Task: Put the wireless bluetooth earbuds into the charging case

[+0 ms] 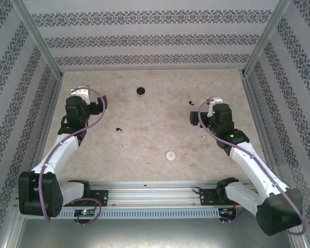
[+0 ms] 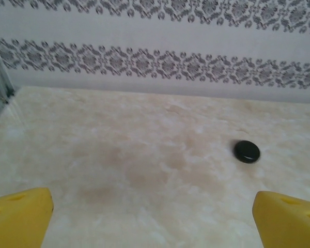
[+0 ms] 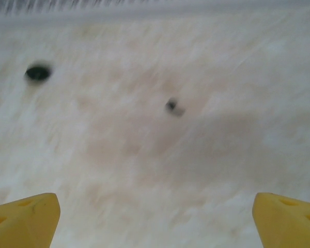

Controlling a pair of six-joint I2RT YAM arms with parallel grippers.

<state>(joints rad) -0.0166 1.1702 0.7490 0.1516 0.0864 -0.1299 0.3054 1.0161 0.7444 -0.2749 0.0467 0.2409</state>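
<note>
The right end effector (image 3: 155, 214), spread wide and empty, is hovering with a black earbud (image 3: 173, 107) lying just ahead (axis blurred); the left end effector (image 2: 154, 217), likewise wide open, is sitting farther from it.

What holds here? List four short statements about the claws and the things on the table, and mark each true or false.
1. The left claw and the right claw stand open and empty. True.
2. A black earbud is clamped in the right claw. False: it lies on the table ahead of that claw.
3. The black puck lies towards the table's far edge. True.
4. The white puck touches the black puck. False: they lie well apart, the white one nearer the arm bases.
</note>
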